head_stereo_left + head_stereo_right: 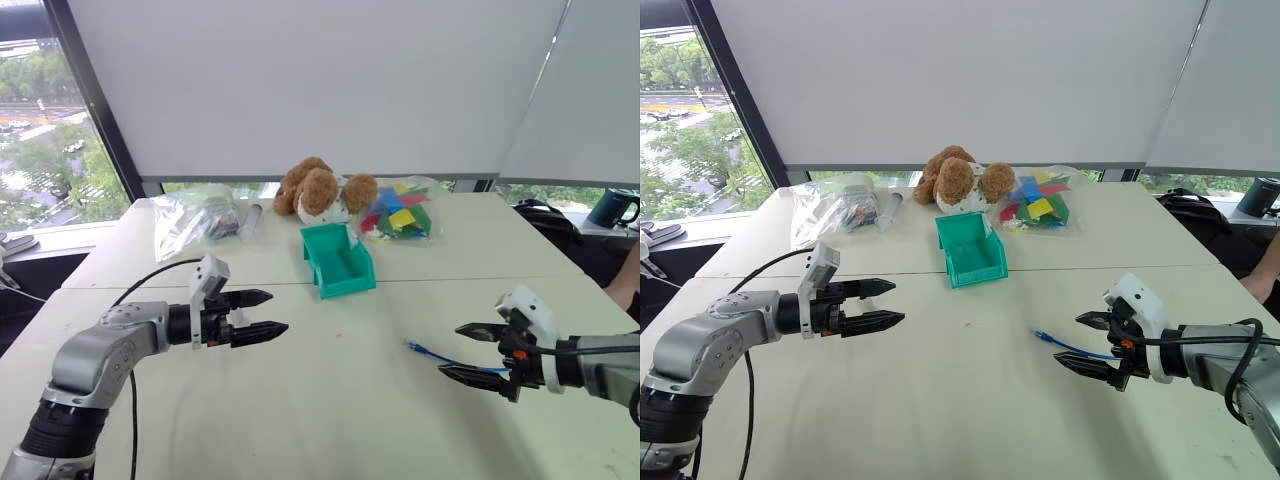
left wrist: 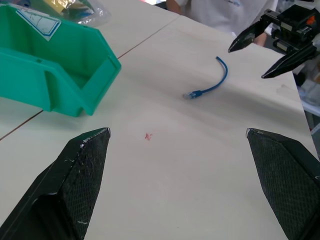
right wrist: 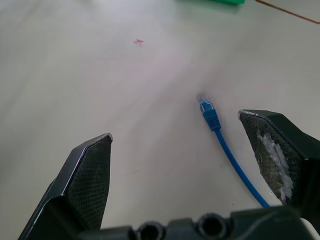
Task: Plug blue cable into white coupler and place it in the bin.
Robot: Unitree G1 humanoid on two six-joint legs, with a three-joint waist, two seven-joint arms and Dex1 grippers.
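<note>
The two head cameras look forward and down from above the table (image 1: pixel 300 400), taking in its whole width back to the window blinds (image 1: pixel 320 80) — a wide, fairly distant look, the pair shifted slightly sideways from each other. The left wrist camera sits low, close to the tabletop, facing across it toward the bin (image 2: pixel 55 75) and the blue cable (image 2: pixel 210 85). The right wrist camera is nearer still, looking down along the surface at that same cable — the patch all views share.
</note>
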